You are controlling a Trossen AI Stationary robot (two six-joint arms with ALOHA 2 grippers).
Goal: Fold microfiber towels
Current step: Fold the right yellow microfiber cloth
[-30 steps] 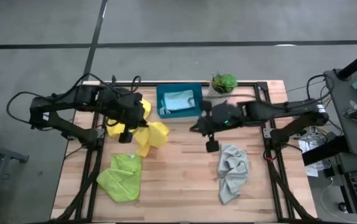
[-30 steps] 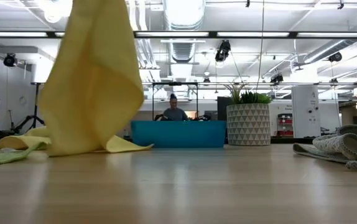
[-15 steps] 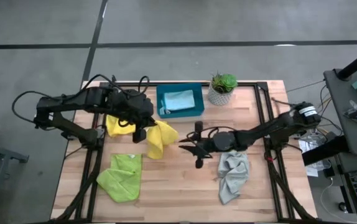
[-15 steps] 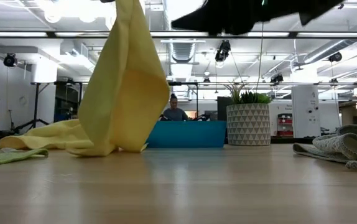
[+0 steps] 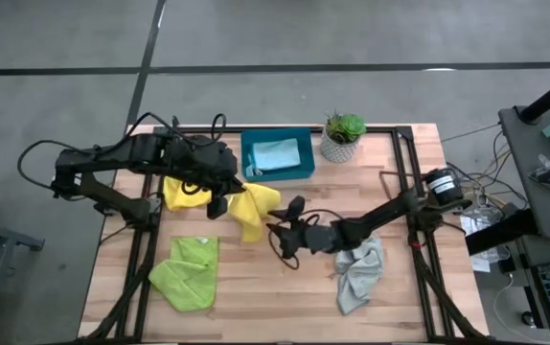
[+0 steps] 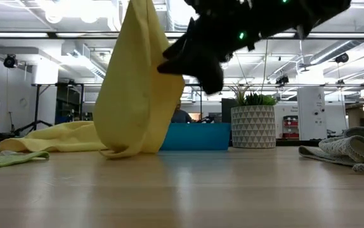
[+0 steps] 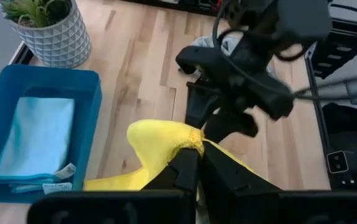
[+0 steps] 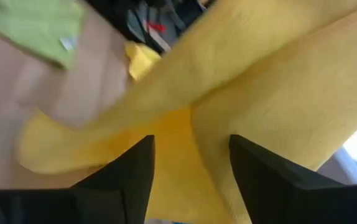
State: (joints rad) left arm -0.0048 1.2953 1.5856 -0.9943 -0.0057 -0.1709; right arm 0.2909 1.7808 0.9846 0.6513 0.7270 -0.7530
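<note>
Yellow cloth dominated the high view: one yellow towel (image 5: 254, 206) hung pinched in the left gripper (image 5: 229, 195) near the table's (image 5: 285, 287) centre, its lower part trailing toward 5 o'clock, while a second yellow towel (image 5: 184, 193) lay flat at 9 o'clock of it under the left arm. The lime green towel (image 5: 187, 272) lay at 7 o'clock of the table, the grey towel (image 5: 359, 271) crumpled at 4 o'clock, and the light blue towel (image 5: 275, 154) sat folded inside the teal tray (image 5: 252, 144) at 12 o'clock, with a potted plant (image 5: 341, 134) just beside the tray at its 3 o'clock. The right gripper (image 5: 286, 228) reached low across the table and sat just at 4 o'clock of the hanging towel. In the low view, that towel draped from above down to the wood, its bottom edge touching the table, with the dark right gripper (image 6: 204, 57) close against its 3 o'clock side. In the left wrist view, the left fingers (image 7: 188, 168) were closed tight on a bunched corner of the yellow towel (image 7: 166, 140), the right arm just beyond. In the right wrist view, the right fingers (image 8: 135, 168) stood parted, with yellow folds (image 8: 241, 106) filling the gap between them but not clamped.
</note>
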